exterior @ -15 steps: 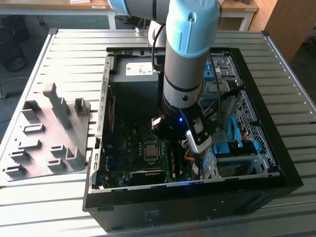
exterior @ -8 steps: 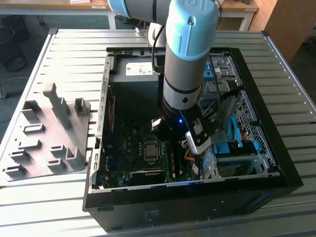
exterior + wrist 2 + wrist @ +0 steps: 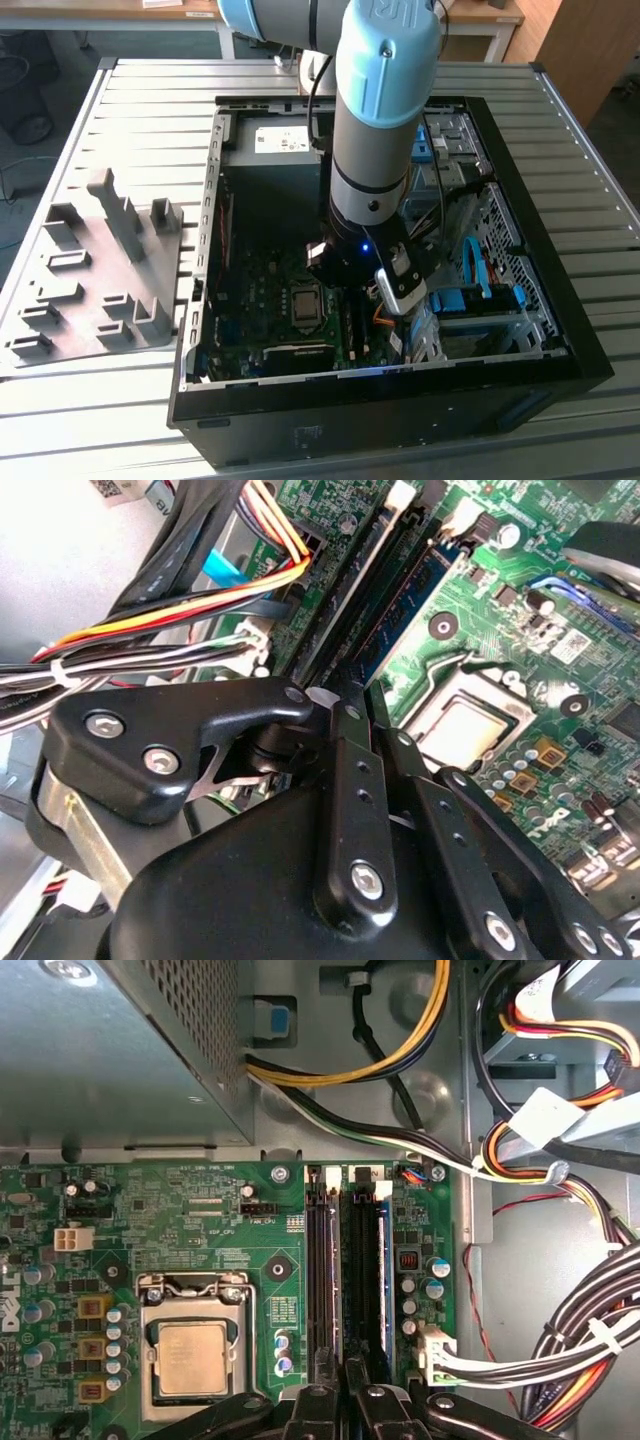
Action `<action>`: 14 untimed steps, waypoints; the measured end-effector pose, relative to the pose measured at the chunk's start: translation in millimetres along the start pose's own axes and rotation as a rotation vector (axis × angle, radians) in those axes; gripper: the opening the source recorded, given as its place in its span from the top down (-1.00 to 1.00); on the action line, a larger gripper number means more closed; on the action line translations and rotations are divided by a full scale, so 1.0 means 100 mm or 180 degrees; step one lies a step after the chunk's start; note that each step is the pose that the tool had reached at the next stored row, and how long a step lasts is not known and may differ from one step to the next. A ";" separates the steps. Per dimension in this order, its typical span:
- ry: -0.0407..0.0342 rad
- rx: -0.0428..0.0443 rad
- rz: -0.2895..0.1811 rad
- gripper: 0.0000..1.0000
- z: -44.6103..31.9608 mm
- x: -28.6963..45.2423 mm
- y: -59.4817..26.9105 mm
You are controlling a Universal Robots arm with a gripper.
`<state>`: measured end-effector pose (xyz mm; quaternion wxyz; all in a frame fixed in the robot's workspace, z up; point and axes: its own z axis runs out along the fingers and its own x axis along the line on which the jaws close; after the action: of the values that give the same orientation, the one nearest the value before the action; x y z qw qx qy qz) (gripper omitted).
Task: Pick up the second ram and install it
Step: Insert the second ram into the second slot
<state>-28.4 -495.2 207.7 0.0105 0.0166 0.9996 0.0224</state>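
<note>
A robotics lab or workshop. A ribbed metal counter [image 3: 140, 110] carries an open computer case [image 3: 520, 300] at centre frame, its motherboard [image 3: 260, 300] exposed, and a grey slotted tray [image 3: 90, 280] at the left. A pale blue robot arm [image 3: 385, 100] reaches in from the top. A wooden desk [image 3: 90, 12] stands in the upper left corner.

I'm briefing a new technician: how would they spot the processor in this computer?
Inside the open black computer case, find the green motherboard. Beside its long black memory sockets sits the processor: a square silver plate in a metal frame, larger than any chip around it.
</note>
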 end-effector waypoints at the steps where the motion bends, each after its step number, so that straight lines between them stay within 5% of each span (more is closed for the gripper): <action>1: 0.0000 -0.0001 0.0000 0.73 0.004 0.000 0.000; 9: -0.0001 -0.0002 0.0000 0.71 0.010 -0.001 0.000; 12: 0.0000 -0.0001 0.0000 0.46 0.009 0.000 0.000; 14: 0.0000 0.0000 0.0000 0.46 -0.020 -0.001 0.000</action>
<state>-28.4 -495.3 209.7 0.0106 0.0166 0.9996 0.0224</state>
